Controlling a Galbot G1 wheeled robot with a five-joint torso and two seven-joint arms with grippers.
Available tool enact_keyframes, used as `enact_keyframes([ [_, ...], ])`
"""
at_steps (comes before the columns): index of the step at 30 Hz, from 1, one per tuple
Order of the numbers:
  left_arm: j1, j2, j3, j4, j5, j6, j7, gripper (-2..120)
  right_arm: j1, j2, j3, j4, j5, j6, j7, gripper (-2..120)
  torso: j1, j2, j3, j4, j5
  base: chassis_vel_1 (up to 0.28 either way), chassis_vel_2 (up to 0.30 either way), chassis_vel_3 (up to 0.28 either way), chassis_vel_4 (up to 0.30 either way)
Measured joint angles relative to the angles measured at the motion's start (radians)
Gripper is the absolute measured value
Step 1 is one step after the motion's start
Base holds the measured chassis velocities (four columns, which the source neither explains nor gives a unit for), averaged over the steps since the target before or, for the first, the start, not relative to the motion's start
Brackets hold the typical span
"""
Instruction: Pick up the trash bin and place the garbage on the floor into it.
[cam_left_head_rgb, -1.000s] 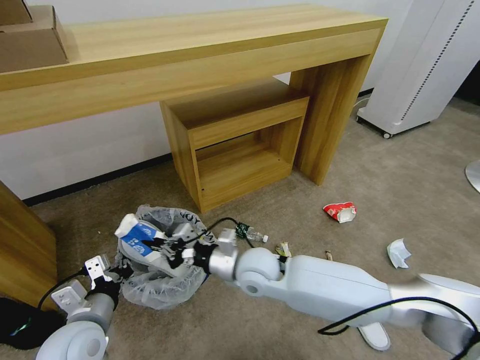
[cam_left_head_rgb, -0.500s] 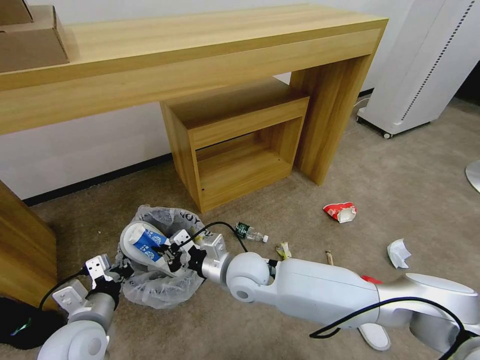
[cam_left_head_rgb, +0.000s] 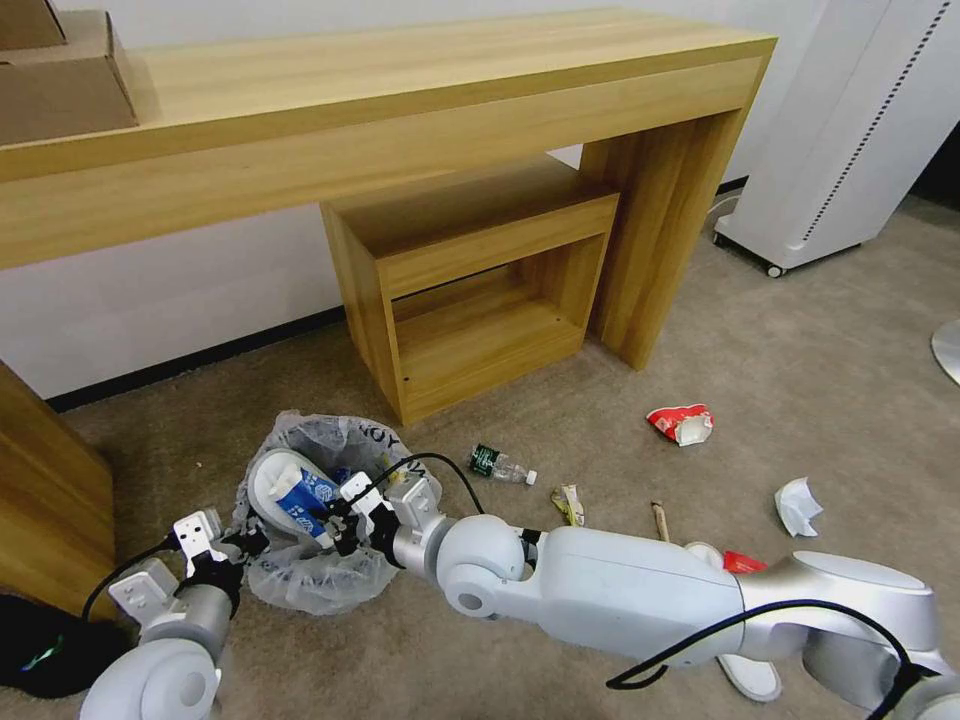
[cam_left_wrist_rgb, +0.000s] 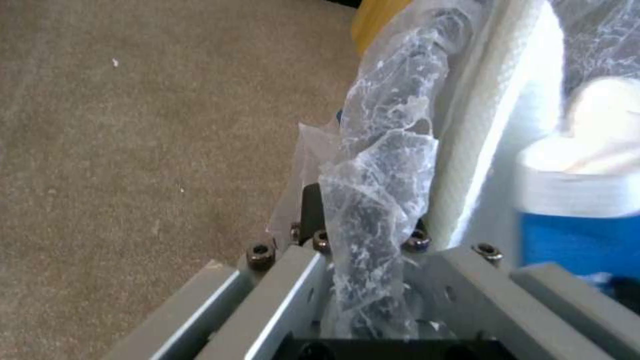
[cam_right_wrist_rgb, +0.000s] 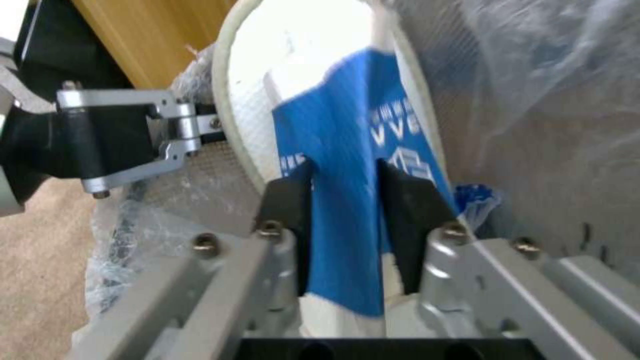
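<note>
The right gripper (cam_left_head_rgb: 335, 520), fingers closed on a white slipper (cam_left_head_rgb: 285, 490) with a blue band, sits inside the bag-lined trash bin (cam_left_head_rgb: 310, 580) on open beige floor (cam_left_head_rgb: 560, 400) before the wooden desk (cam_left_head_rgb: 400, 110), while the left gripper (cam_left_head_rgb: 240, 545) clamps the bin's near rim.

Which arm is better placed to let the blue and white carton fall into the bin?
Right. The right tool is opening on the carton above the trash bin, while the left tool grips the bin's rim.
</note>
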Motion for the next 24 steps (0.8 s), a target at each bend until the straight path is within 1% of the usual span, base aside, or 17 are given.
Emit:
enact_keyframes([
  [1,0.000,0.000,0.000,0.000,0.000,0.000,0.000,1,0.000,0.000,0.000,0.000,0.000,0.000,0.000,30,0.000,0.000,0.000,0.0000,0.0000,0.000,0.000,0.000,0.000],
  [2,-0.001,0.000,0.001,0.001,0.000,0.000,0.000,1,-0.003,-0.005,0.005,0.003,-0.003,0.004,-0.003,34,0.000,0.000,0.000,0.0000,0.0000,0.000,0.000,0.000,0.000],
  [4,-0.005,-0.002,0.005,0.003,0.001,0.000,0.000,1,-0.016,-0.017,0.015,0.008,-0.017,0.021,-0.017,45,0.000,0.000,0.000,-0.0001,0.0000,0.000,0.000,0.000,0.000],
  [5,-0.005,-0.002,0.005,0.003,0.001,0.000,0.000,1,-0.016,-0.017,0.015,0.008,-0.017,0.021,-0.017,45,0.000,0.000,0.000,-0.0001,0.0000,0.000,0.000,0.000,0.000],
  [6,-0.006,-0.002,0.006,0.003,0.001,0.001,0.000,1,-0.021,-0.022,0.019,0.010,-0.022,0.031,-0.025,51,0.000,0.000,0.000,0.0000,0.0000,0.000,0.000,0.000,0.000],
  [7,-0.006,-0.002,0.006,0.004,0.001,0.002,-0.001,1,-0.025,-0.026,0.023,0.013,-0.026,0.036,-0.031,52,0.000,0.000,0.000,-0.0001,0.0001,0.000,0.000,0.000,0.000],
  [8,-0.007,-0.001,0.007,0.003,0.001,0.004,-0.002,1,-0.031,-0.033,0.029,0.017,-0.034,0.051,-0.046,61,0.000,0.000,0.000,0.0000,0.0000,0.000,0.000,0.000,0.000],
  [9,-0.007,-0.001,0.007,0.003,0.001,0.004,-0.002,1,-0.031,-0.033,0.029,0.017,-0.034,0.051,-0.046,61,0.000,0.000,0.000,0.0000,0.0000,0.000,0.000,0.000,0.000],
  [10,-0.007,0.000,0.007,0.004,0.001,0.004,-0.002,1,-0.035,-0.038,0.032,0.018,-0.041,0.062,-0.054,64,0.000,0.000,0.000,0.0000,0.0000,0.000,0.000,0.000,0.000],
  [11,-0.006,0.000,0.006,0.004,0.001,0.005,-0.003,1,-0.044,-0.042,0.042,0.017,-0.063,0.091,-0.079,71,0.000,0.000,0.000,-0.0001,0.0000,0.000,0.000,0.000,0.000],
  [12,-0.005,0.001,0.006,0.003,0.001,0.005,-0.003,1,-0.051,-0.044,0.050,0.015,-0.076,0.115,-0.101,75,0.000,0.000,0.000,0.0000,0.0001,0.000,0.000,0.000,0.000],
  [14,-0.004,0.002,0.005,0.004,0.001,0.005,-0.003,1,-0.057,-0.046,0.058,0.014,-0.086,0.133,-0.117,78,0.000,0.000,0.000,-0.0001,0.0001,0.000,0.000,0.000,0.000],
  [16,0.000,0.003,0.003,0.004,0.002,0.005,-0.003,1,-0.077,-0.047,0.091,0.017,-0.100,0.200,-0.166,89,0.000,0.000,0.000,0.0000,0.0000,0.000,0.000,0.000,0.000],
  [17,0.000,0.003,0.003,0.004,0.002,0.005,-0.003,1,-0.077,-0.047,0.091,0.017,-0.100,0.200,-0.166,89,0.000,0.000,0.000,0.0000,0.0000,0.000,0.000,0.000,0.000],
  [20,0.004,0.005,-0.001,0.002,0.002,0.007,-0.003,1,-0.093,-0.040,0.138,0.021,-0.104,0.300,-0.229,99,0.000,0.000,0.000,0.0000,0.0000,0.000,0.000,0.000,0.000],
  [22,0.004,0.006,-0.001,0.002,0.002,0.007,-0.003,1,-0.094,-0.039,0.141,0.022,-0.104,0.305,-0.231,99,0.000,0.000,0.000,0.0000,0.0000,0.000,0.000,0.000,0.000],
  [24,0.010,0.010,-0.008,-0.001,0.003,0.008,-0.003,1,-0.108,-0.045,0.192,0.036,-0.094,0.367,-0.265,100,0.000,0.000,0.000,0.0002,0.0001,0.000,0.000,0.000,0.000],
])
